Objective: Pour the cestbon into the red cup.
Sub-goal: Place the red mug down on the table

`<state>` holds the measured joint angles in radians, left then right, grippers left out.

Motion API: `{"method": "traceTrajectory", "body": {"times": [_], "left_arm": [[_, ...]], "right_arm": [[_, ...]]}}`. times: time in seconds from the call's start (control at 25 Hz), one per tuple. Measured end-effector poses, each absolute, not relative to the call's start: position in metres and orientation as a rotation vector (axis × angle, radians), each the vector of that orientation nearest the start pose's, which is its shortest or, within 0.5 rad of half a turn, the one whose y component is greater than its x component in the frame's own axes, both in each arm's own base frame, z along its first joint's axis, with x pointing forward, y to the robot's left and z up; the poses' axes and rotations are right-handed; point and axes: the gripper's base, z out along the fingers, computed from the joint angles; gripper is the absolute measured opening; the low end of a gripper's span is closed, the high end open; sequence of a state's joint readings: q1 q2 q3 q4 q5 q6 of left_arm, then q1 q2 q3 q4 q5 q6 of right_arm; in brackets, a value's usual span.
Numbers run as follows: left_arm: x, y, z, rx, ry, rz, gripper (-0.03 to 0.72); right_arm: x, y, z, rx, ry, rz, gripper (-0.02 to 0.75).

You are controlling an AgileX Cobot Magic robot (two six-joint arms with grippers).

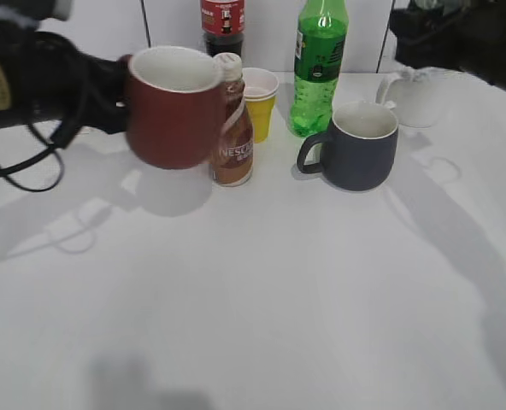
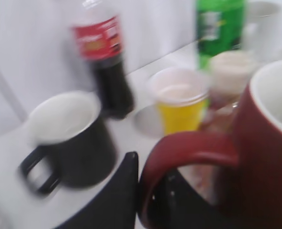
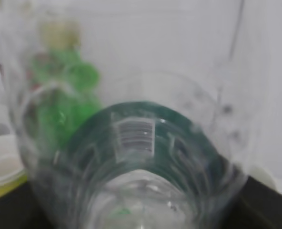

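Tabletop (image 1: 261,307): white, its near part bare.
Left gripper (image 2: 150,200): dark jaws closed on the handle of the red cup (image 1: 172,107), seen close in the left wrist view.
Red cup: lifted off the tabletop at the left side, upright, white inside showing.
Coffee bottle (image 1: 232,128): brown, just right of the red cup, partly hidden behind it.
Blue-grey mug (image 1: 360,145): right of centre, handle to the left.
Yellow cup (image 1: 260,102): behind the coffee bottle.
Green soda bottle (image 1: 318,64): toward the far edge, behind the blue-grey mug.
Cola bottle (image 1: 222,26): at the far edge.
Black mug (image 2: 67,138): near the cola bottle.
Right gripper: jaws themselves hidden; the cestbon (image 3: 136,143) fills the right wrist view, held between them.
Cestbon: raised at the far right corner.
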<state>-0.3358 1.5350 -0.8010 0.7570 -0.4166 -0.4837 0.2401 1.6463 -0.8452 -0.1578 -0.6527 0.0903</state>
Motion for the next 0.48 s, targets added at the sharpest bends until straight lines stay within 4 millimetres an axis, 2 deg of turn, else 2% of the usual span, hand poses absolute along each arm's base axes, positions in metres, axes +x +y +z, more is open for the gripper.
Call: {"method": "traceTrajectory", "body": {"times": [0.24,0.48], "left_arm": [[0.298,-0.091,0.234,0.522,1.86,-0.293,0.06],[0.309,-0.068,0.216,0.407,1.886,-0.301,0.06]], "right_arm": [[0.329,0.077,0.241,-0.174,1.692,0.15,0.468],[0.317,0.066,0.226,-0.126,1.759,0.061,0.468]]}}
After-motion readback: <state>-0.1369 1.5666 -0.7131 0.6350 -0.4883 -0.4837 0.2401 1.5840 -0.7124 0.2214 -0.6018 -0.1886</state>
